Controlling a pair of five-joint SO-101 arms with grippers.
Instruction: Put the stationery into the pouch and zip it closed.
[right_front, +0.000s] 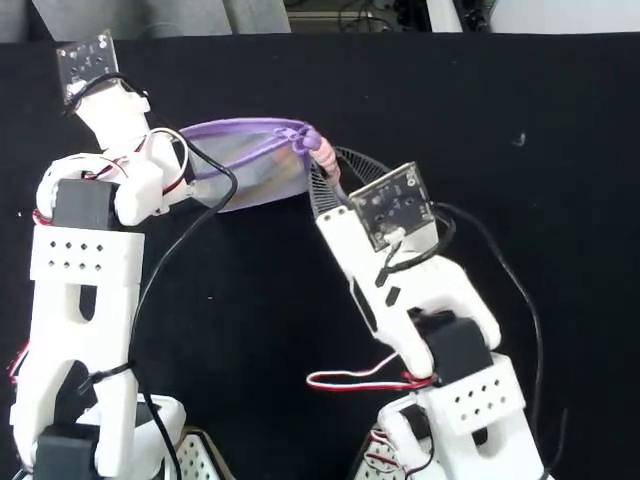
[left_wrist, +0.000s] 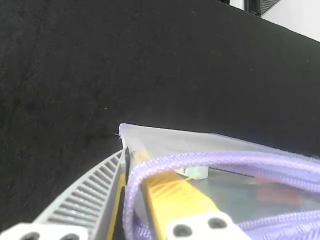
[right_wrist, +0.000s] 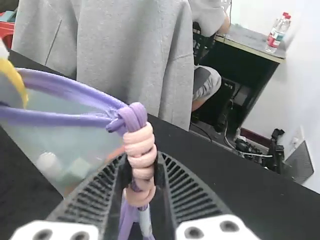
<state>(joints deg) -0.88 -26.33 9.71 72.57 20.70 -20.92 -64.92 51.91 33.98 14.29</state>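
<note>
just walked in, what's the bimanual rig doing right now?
Both arms hold the clear pouch between them. The left pincer clamps one end; the right pincer grips the knotted pink pull cord at the other end. Stationery is already inside. The purple zip looks open, so closing is not yet done.

The pouch has walls of frosted, translucent plastic, smooth with a dull sheen, edged by purple woven zip tape. Its pink cord looks soft, knotted and matt. The left pincer is ribbed matt plastic, one finger grey, one yellow. The right pincer is dark ribbed plastic. The surface is matt black cloth.
</note>
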